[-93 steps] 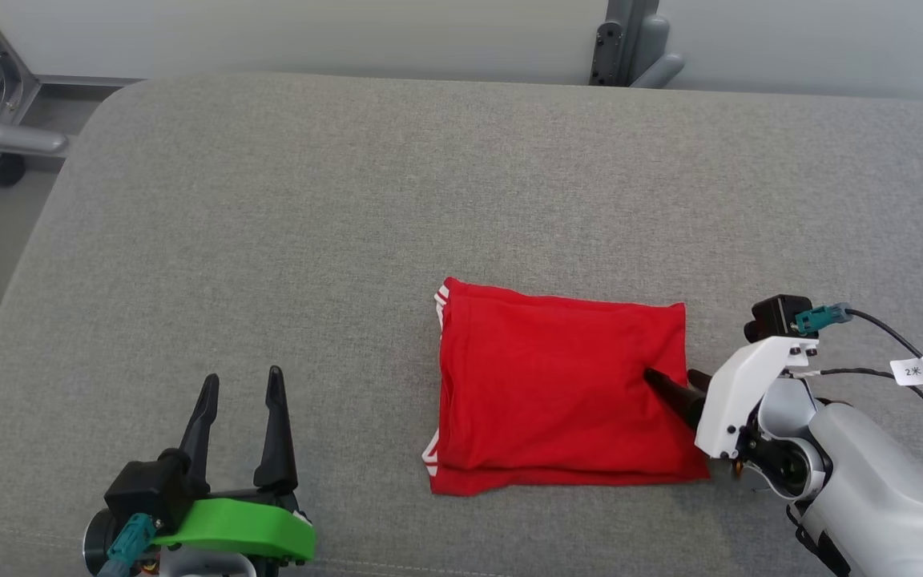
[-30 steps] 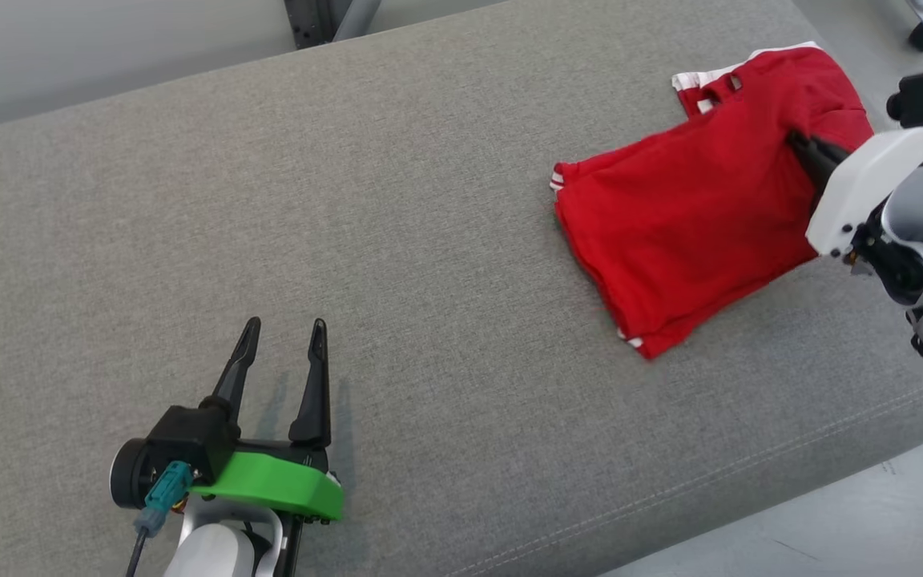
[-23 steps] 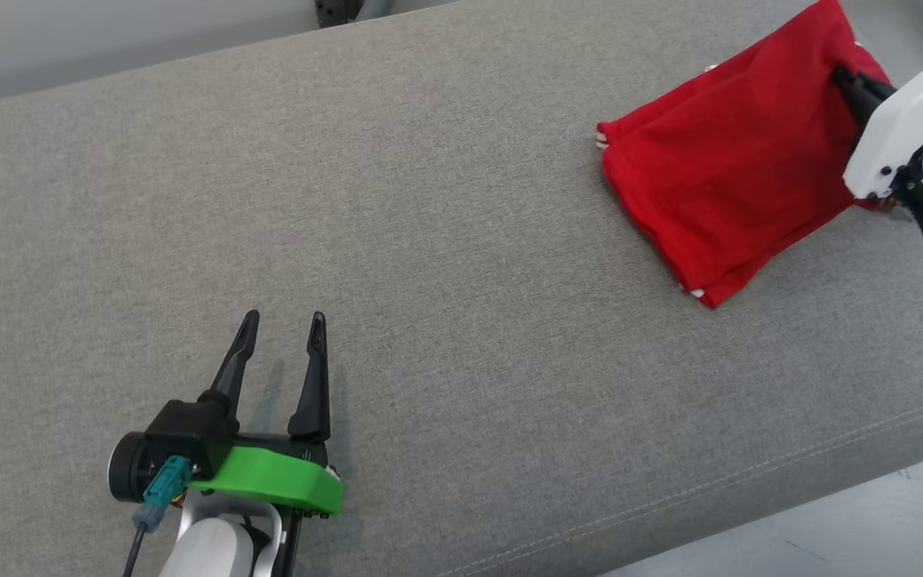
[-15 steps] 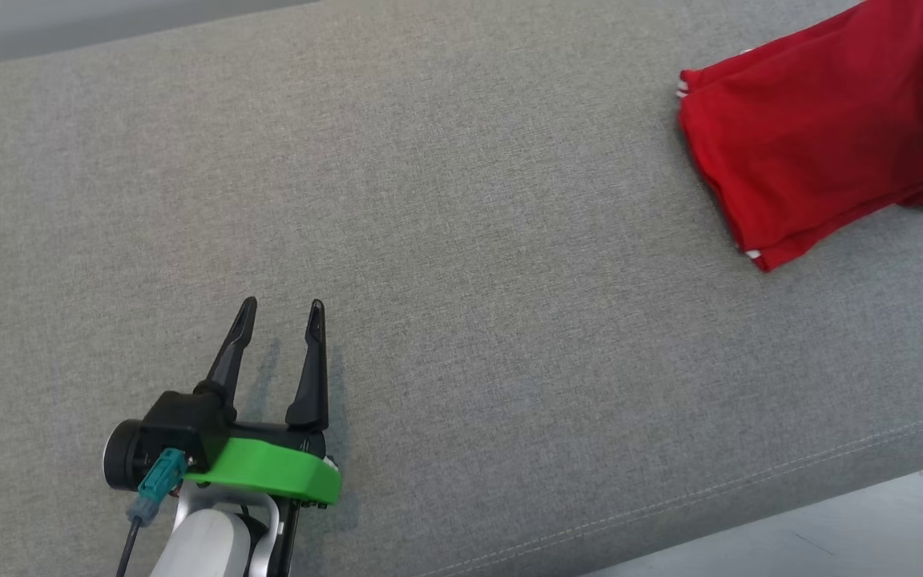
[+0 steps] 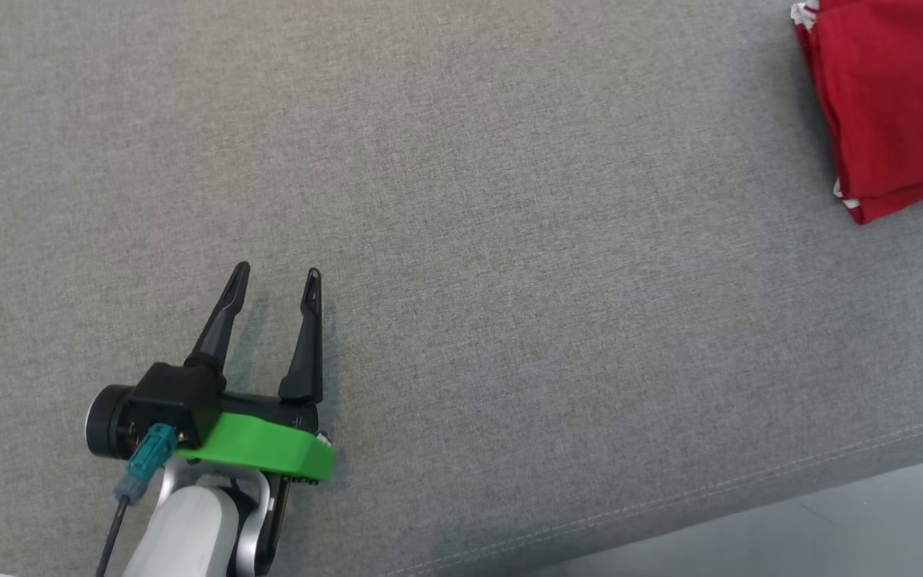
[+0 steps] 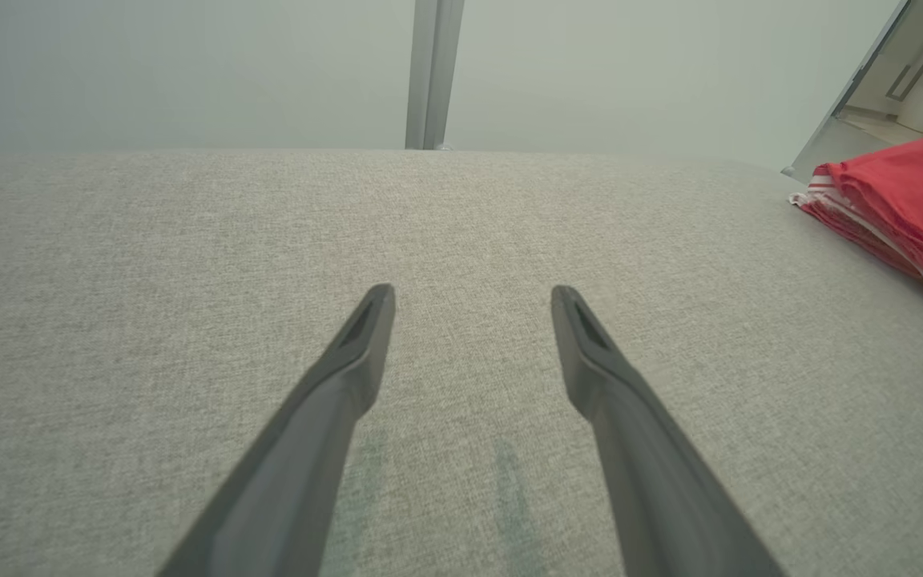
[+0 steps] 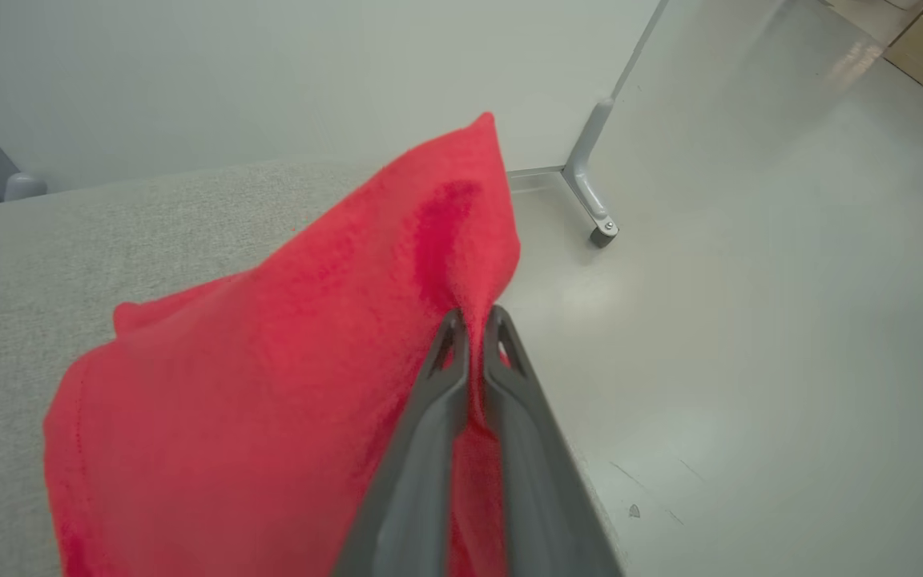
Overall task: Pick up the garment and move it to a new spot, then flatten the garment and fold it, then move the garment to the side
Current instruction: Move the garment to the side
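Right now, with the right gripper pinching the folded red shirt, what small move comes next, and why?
Probably lower and release: the right gripper is shut on a raised edge of the shirt, already folded near the end of the cushion.

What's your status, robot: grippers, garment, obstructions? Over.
Left gripper open, empty above grey cushion. Right gripper shut on folded red garment at cushion's edge. Nothing seen in the way.

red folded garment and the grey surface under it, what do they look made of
Red folded garment: soft matte knit fabric, likely cotton jersey, as it drapes and creases limply. Grey cloth-covered surface: matte woven upholstery cloth, judging by its flecked weave and stitched seam.
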Motion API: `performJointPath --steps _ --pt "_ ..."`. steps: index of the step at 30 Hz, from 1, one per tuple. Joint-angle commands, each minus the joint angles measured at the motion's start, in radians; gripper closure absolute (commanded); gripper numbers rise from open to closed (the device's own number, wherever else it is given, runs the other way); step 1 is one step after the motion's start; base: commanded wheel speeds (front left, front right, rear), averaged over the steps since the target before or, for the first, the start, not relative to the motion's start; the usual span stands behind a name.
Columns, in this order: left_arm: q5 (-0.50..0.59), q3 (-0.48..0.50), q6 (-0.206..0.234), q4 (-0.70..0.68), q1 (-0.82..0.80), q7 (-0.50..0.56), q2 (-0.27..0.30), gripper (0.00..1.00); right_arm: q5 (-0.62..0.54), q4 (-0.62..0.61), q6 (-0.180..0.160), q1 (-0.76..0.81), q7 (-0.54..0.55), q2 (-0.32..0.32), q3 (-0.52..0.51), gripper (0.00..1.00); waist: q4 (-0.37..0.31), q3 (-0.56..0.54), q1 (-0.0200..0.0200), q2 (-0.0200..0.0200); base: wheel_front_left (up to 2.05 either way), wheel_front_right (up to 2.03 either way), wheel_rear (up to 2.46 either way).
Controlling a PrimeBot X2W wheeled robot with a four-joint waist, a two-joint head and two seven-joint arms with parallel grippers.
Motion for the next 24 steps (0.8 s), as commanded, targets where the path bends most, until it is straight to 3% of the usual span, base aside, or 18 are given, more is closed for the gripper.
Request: performJointPath --steps 1,6,13,15,16,24 --pt "0.016 -0.001 0.003 -0.010 -0.022 0.006 0.013 0.00 -0.019 0.040 -0.002 -0.019 -0.025 0.002 -0.015 1.00 0.021 0.034 -0.0001 0.0117 0.00 0.00 0.00" --pt "0.023 -0.005 0.008 -0.033 -0.027 0.026 0.031 0.00 -0.062 0.146 -0.002 -0.048 -0.096 0.009 -0.062 1.00 0.050 0.077 -0.0001 0.0117 0.00 0.00 0.00" --pt "0.030 -0.005 0.018 -0.070 -0.018 0.047 0.054 0.00 -0.147 0.176 -0.002 -0.058 -0.172 -0.007 -0.117 0.97 0.069 0.117 -0.0001 0.0117 0.00 0.00 0.00" --pt "0.031 -0.005 0.020 -0.078 -0.016 0.051 0.059 0.00 -0.184 0.177 -0.002 -0.039 -0.177 -0.020 -0.137 0.40 0.071 0.122 -0.0001 0.0117 0.00 0.00 0.00" --pt "0.031 -0.005 0.021 -0.081 -0.015 0.051 0.062 0.00 -0.204 0.177 -0.002 -0.034 -0.180 -0.026 -0.150 0.00 0.071 0.124 -0.0001 0.0117 0.00 0.00 0.00" --pt "0.032 -0.007 0.031 -0.095 -0.002 0.059 0.071 0.00 -0.340 0.177 -0.002 -0.007 -0.168 -0.013 -0.284 0.00 0.064 0.124 -0.0001 0.0117 0.00 0.00 0.00"
